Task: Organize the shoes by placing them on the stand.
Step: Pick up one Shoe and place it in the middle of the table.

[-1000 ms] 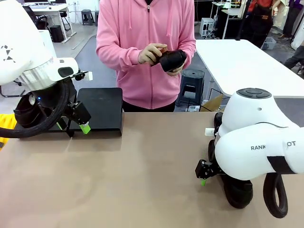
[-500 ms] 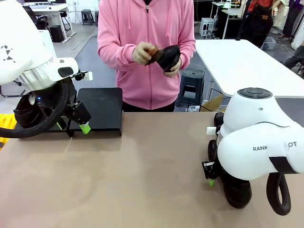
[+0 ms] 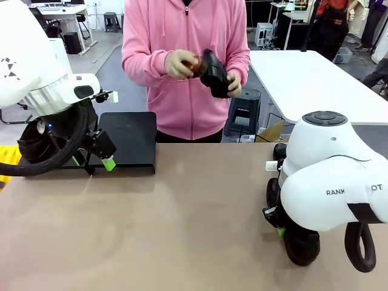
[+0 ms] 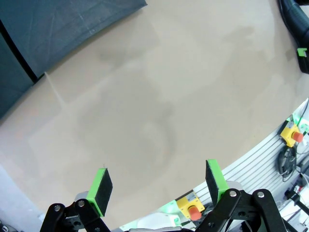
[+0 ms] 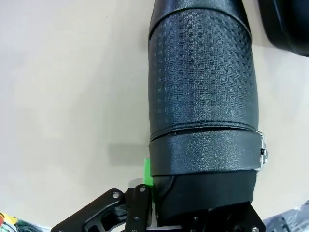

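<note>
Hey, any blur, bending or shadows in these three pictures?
Front view: sharp, though the person's hands and the held shoe are slightly smeared. Left wrist view: wide-angle bending curves the table edge. Right wrist view: the near shoe is crisp, casting a soft shadow beside it.
</note>
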Motion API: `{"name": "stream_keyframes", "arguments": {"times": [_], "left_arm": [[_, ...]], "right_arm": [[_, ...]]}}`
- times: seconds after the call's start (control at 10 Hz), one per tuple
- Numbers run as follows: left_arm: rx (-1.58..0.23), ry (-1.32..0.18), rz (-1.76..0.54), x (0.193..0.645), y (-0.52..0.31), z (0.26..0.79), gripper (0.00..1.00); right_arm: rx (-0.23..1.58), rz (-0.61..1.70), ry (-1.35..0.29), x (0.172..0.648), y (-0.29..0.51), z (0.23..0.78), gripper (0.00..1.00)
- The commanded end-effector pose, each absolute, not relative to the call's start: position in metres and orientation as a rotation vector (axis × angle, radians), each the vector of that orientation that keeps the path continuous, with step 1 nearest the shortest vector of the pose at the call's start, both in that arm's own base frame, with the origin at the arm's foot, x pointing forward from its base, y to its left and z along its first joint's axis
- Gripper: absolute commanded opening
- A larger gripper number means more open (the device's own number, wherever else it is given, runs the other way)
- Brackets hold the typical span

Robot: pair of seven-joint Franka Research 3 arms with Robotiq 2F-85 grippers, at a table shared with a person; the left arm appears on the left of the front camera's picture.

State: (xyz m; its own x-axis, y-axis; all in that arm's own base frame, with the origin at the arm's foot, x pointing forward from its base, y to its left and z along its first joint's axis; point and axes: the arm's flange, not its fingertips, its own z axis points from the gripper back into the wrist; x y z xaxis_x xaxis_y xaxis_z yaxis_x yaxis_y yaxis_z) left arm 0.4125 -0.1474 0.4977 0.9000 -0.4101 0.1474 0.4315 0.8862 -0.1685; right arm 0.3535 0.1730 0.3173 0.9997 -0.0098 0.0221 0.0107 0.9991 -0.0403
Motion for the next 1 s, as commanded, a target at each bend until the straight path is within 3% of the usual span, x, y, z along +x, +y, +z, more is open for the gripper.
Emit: {"name": "stream_keyframes", "arguments": {"times": [0.0, 0.5, 0.7, 0.9], "left_arm": [[-0.185, -0.106, -0.437, 0.409, -0.145, 0.498, 1.0], [-0.185, -0.106, -0.437, 0.409, -0.145, 0.498, 1.0], [-0.185, -0.106, -0.437, 0.409, -0.145, 0.498, 1.0], [-0.185, -0.106, -0.437, 0.409, -0.145, 0.498, 1.0]], "right_arm": [[-0.08, -0.043, -0.076, 0.323, 0.159, 0.32, 0.0], [0.031, -0.091, -0.283, 0.291, 0.217, 0.432, 0.0], [0.054, 0.008, -0.29, 0.293, 0.314, 0.435, 0.0], [0.035, 0.045, -0.282, 0.293, 0.338, 0.425, 0.0]]}}
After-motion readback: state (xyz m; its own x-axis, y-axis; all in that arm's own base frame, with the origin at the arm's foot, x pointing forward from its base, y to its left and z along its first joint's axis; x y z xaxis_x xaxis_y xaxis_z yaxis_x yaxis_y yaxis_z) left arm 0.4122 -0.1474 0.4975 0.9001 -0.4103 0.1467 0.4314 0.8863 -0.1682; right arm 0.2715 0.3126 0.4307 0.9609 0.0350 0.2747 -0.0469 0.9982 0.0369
